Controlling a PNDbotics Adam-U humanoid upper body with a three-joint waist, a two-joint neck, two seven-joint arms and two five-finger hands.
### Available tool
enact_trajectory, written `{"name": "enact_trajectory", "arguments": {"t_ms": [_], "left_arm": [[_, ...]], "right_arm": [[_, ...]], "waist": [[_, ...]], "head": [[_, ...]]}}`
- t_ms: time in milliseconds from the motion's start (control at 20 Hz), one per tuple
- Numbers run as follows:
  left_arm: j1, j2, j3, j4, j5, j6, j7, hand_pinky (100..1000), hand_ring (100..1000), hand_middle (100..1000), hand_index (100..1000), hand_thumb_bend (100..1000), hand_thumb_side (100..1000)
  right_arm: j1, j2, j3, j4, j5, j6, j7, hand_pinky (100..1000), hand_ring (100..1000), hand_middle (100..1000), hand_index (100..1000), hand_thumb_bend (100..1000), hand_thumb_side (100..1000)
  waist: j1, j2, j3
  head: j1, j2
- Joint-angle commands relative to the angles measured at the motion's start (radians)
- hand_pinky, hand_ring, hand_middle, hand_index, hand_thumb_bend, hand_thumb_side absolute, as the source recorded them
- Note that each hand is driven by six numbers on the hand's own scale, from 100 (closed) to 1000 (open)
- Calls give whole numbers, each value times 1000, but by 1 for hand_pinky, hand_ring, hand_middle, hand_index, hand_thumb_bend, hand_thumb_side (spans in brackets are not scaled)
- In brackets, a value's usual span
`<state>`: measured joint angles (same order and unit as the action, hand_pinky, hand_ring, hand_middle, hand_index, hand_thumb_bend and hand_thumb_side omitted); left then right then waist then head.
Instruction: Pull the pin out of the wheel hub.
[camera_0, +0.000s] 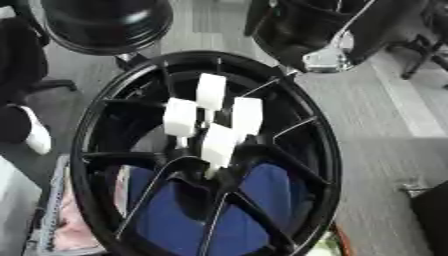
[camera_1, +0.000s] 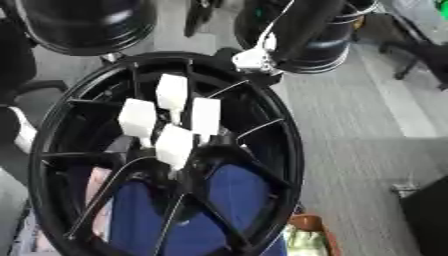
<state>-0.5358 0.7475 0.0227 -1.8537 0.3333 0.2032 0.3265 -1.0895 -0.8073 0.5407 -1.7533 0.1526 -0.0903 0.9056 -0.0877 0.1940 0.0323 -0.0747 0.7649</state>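
A large black spoked wheel (camera_0: 308, 165) fills the middle of both views, tilted toward me. Several white block-headed pins (camera_0: 218, 144) stand on thin stems out of its hub (camera_1: 206, 155), close together. My right arm comes down from the upper right; its silver wrist part (camera_1: 254, 57) hangs just above the wheel's far rim, a short way beyond the pins. Dark shapes below that wrist merge with the rim, so the right hand cannot be made out. Nothing touches the pins. My left hand shows in neither view.
A big black rounded body (camera_0: 105, 22) hangs at the upper left beyond the rim. Blue cloth (camera_0: 179, 215) shows through the lower spokes. Grey floor (camera_0: 385, 150) lies to the right, with chair legs (camera_0: 424, 55) at the upper right and a dark box (camera_0: 433, 215) at the lower right.
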Motion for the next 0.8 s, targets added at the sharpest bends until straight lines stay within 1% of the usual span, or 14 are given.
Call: {"name": "enact_trajectory", "arguments": {"t_ms": [50,300,600,800], "left_arm": [[-11,31,9,-8,1,-1,-2,753,846,721,830,261,700],[-12,30,8,-7,1,0,-3,753,845,721,830,260,701],[-11,30,7,-6,2,0,-5,755,846,721,830,258,702],[-10,31,7,-5,2,-1,-6,755,846,721,830,258,702]], "right_arm": [[-13,-19,11,21,21,-6,1,906,878,834,877,188,582],[-8,-16,40,49,59,-10,1,908,890,845,902,252,568],[4,-20,58,66,97,-14,1,907,894,845,910,290,555],[8,-24,61,68,124,-1,1,904,896,840,908,312,553]], "waist": [[5,-17,1],[2,-18,2],[0,-20,1],[-1,-22,-1]], "head": [[-4,5],[-5,5],[-4,5],[-3,5]]}}
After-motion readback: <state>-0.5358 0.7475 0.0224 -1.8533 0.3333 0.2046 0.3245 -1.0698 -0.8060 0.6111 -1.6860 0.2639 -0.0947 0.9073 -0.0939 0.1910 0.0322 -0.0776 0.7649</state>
